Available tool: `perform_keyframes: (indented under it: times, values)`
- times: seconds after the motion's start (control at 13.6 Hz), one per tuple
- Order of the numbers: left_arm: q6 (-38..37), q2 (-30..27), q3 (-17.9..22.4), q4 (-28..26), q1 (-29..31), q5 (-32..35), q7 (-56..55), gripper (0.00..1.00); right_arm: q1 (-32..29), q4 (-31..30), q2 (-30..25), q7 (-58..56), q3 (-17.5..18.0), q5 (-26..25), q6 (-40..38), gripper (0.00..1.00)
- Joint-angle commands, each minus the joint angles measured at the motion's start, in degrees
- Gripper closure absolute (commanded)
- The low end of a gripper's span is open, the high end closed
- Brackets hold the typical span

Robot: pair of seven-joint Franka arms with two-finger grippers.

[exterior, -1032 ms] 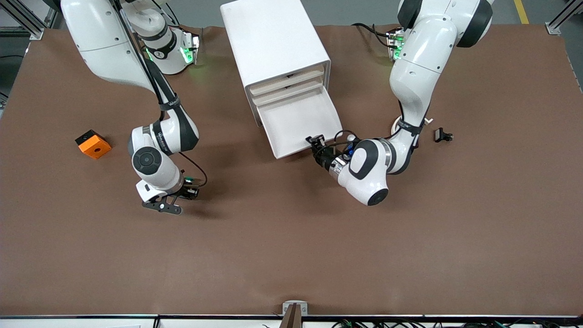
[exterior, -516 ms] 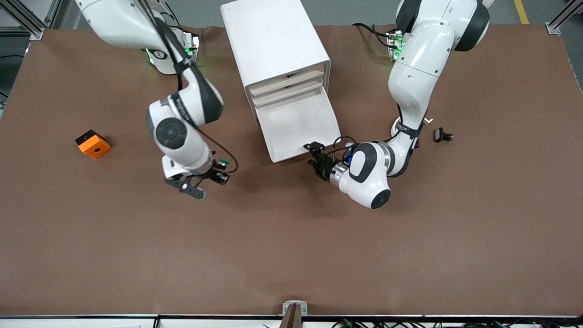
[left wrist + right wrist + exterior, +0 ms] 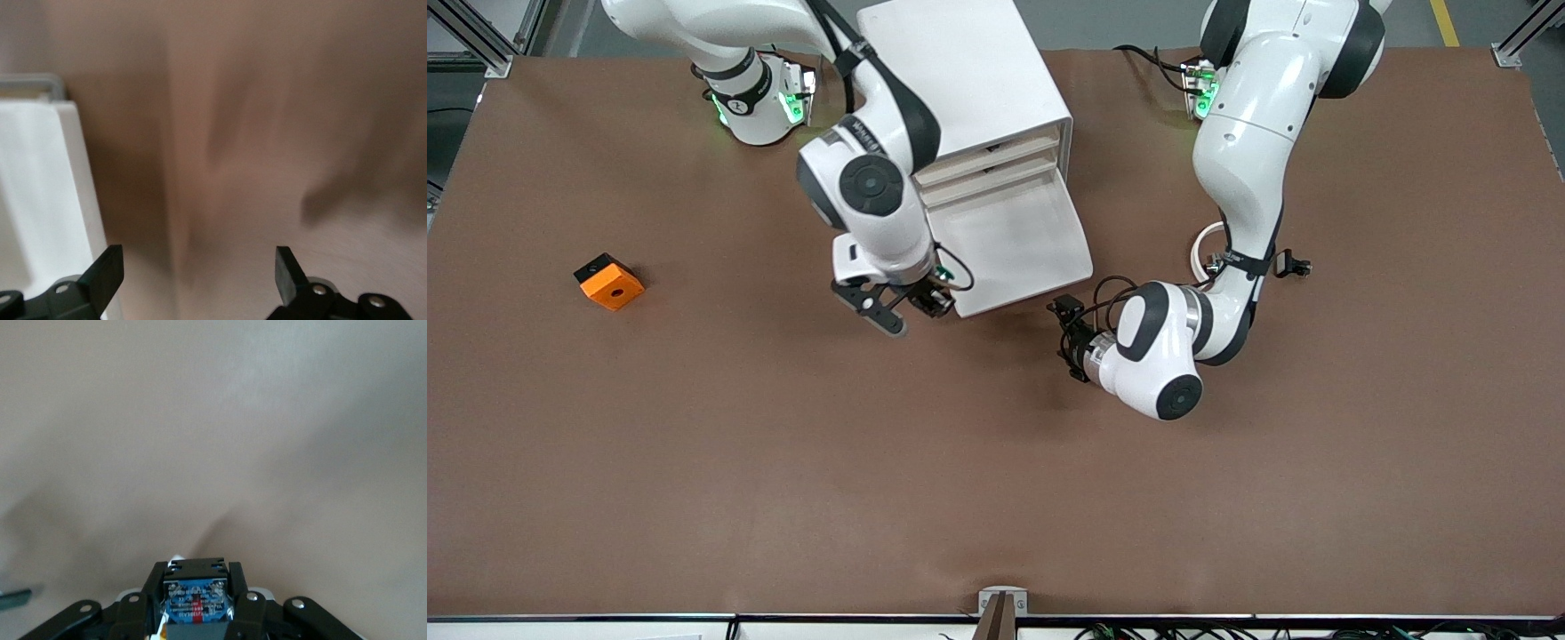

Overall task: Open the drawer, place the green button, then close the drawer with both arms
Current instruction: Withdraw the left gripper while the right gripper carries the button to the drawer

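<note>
The white cabinet (image 3: 960,71) stands at the back middle of the table. Its lowest drawer (image 3: 1018,244) is pulled out and looks empty. My right gripper (image 3: 925,307) hangs over the table at the drawer's front corner, toward the right arm's end. It is shut on the button (image 3: 935,300). In the right wrist view the button's bluish base and black body (image 3: 197,593) sit between the gripper (image 3: 197,603) fingers; its green cap is hidden there. My left gripper (image 3: 1069,340) is open and empty, low over the table just off the drawer's other front corner. The left wrist view shows its gripper (image 3: 198,267) open, with the drawer's white edge (image 3: 70,193) beside one finger.
An orange cube with a hole (image 3: 609,281) lies toward the right arm's end of the table. A small dark clip (image 3: 1291,264) lies toward the left arm's end, beside the left arm. The brown mat (image 3: 996,498) covers the table.
My right gripper has carried the button from the right arm's end of the table to the drawer's front corner. My left gripper has drawn back from the drawer's front toward the front camera.
</note>
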Motion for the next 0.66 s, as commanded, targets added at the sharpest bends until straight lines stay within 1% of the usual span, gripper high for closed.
perform_keyframes:
  times: [0.0,0.15,0.29,0.44,0.59]
  values:
    - [-0.21,-4.60,1.22,0.45,-1.54,7.18,2.08,0.00,3.92,1.02,0.45,7.12,-0.61,-0.48,-0.35,1.00]
    - [-0.56,-8.29,2.18,0.45,0.64,7.81,6.82,0.00,6.73,1.11,1.50,11.60,-0.78,-1.09,-0.26,1.00]
    - [-0.74,-12.42,2.89,0.36,2.24,9.91,15.50,0.00,8.67,1.64,2.99,16.70,-0.78,-2.58,-0.17,1.00]
    - [-0.74,-16.03,2.80,0.27,2.59,16.74,26.04,0.00,10.25,3.30,5.27,21.44,-0.78,-3.20,-0.08,1.00]
    - [-0.91,-18.76,2.80,0.18,3.90,20.19,33.79,0.00,11.49,5.50,8.08,24.97,-0.78,-4.60,-0.08,1.00]
